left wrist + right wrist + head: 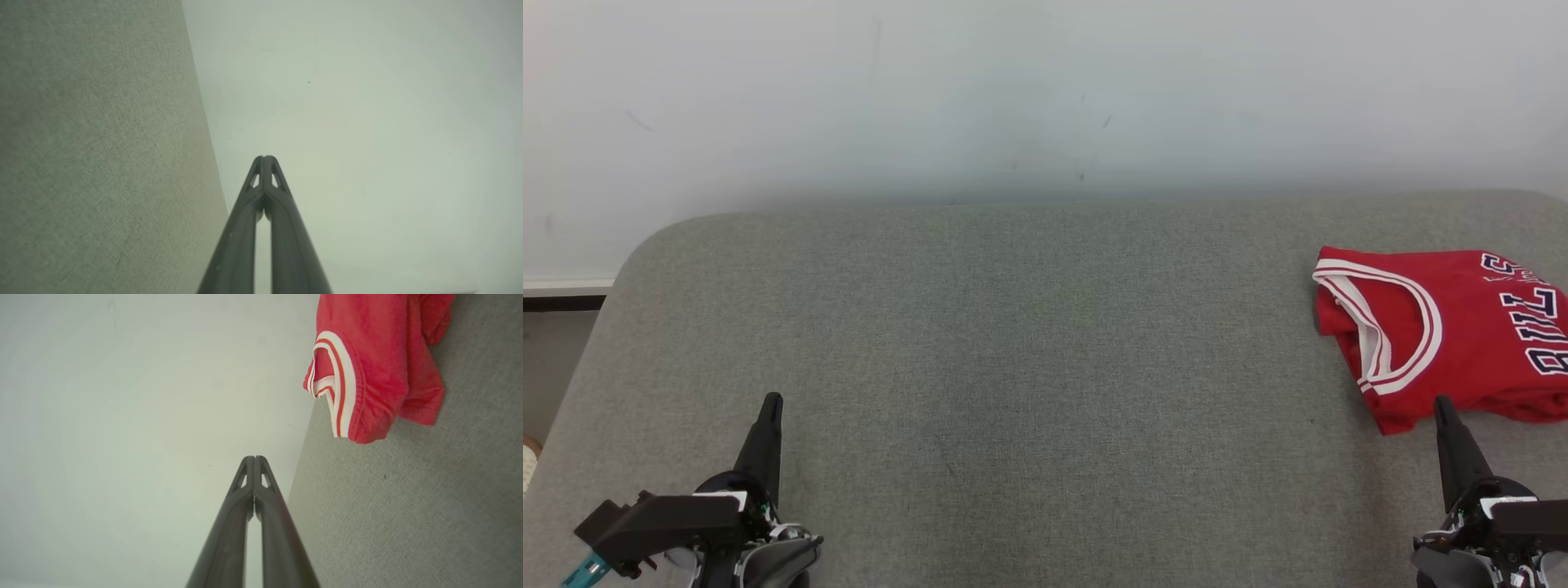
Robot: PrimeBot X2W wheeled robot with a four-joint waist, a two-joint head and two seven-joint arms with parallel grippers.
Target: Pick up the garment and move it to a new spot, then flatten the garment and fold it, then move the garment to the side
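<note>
A red sleeveless jersey (pixel 1445 335) with white trim and dark lettering lies folded at the right edge of the grey padded surface (pixel 1029 343). The right wrist view catches its trimmed corner (pixel 367 371) at the top. My right gripper (pixel 1444 402) sits just in front of the jersey's near edge, shut and holding nothing; its tips (pixel 254 458) meet. My left gripper (pixel 771 398) rests at the lower left, far from the jersey, also shut with nothing in it (pixel 264 157).
A pale wall (pixel 1045 90) rises behind the padded surface. The surface's left corner is rounded, with floor and a baseboard (pixel 564 287) beyond it. The jersey runs past the head view's right border.
</note>
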